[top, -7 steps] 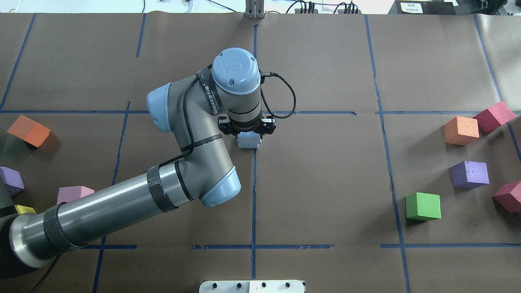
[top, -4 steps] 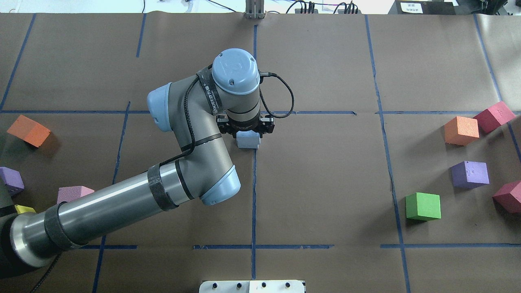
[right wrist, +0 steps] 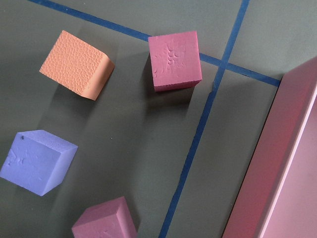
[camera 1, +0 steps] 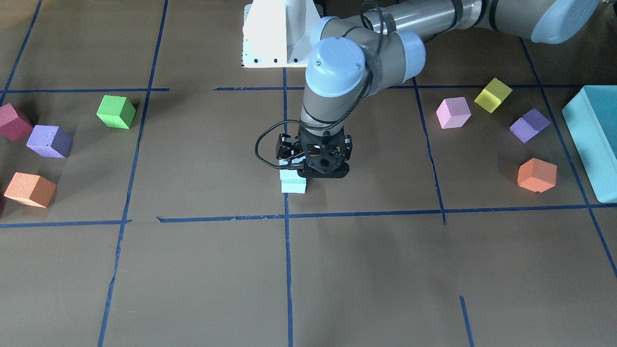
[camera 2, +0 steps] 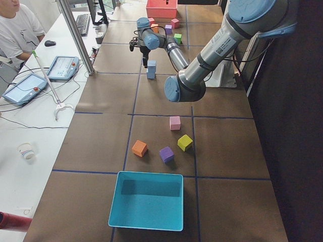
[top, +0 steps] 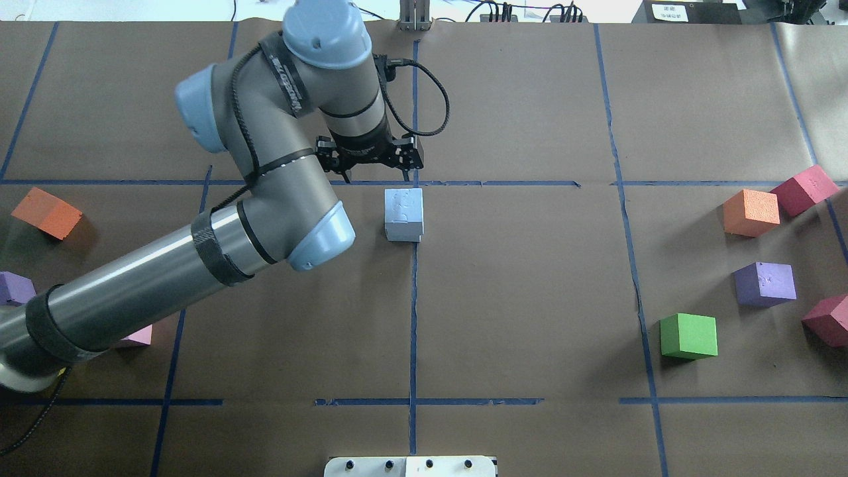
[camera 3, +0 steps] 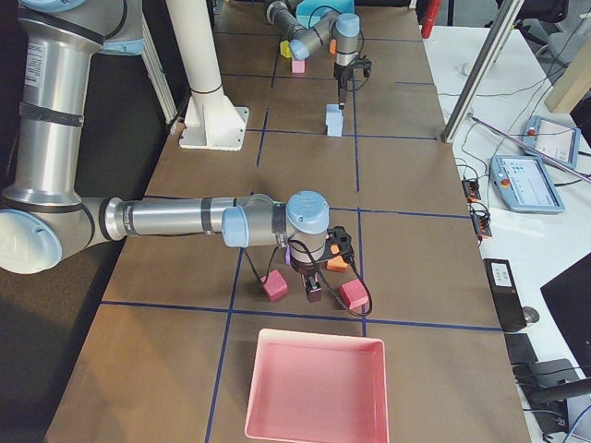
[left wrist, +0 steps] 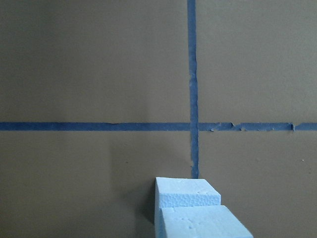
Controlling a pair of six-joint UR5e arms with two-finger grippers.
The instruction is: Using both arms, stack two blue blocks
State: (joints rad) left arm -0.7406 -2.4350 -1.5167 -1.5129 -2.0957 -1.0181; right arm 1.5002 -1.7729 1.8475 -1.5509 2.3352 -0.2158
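The two blue blocks stand stacked at the table's middle, on a blue tape line. The sky-blue top block (top: 404, 207) sits on the cyan lower one (camera 1: 293, 186). The stack also shows at the bottom of the left wrist view (left wrist: 198, 218). My left gripper (top: 371, 167) (camera 1: 320, 169) hangs above and just beyond the stack, open and empty, clear of the blocks. My right gripper (camera 3: 314, 291) shows only in the exterior right view, low among red cubes near a pink tray. I cannot tell whether it is open or shut.
Green (top: 689, 336), purple (top: 765, 283), orange (top: 750, 212) and dark red (top: 805, 189) cubes lie on the right. Orange (top: 46, 212), purple (top: 16, 288) and pink (top: 136, 336) cubes lie on the left. A teal box (camera 1: 593, 144) and a pink tray (camera 3: 319, 388) stand at the table's ends.
My left gripper let go of the top blue block, rose and drew away toward the far side. The stack now stands alone.
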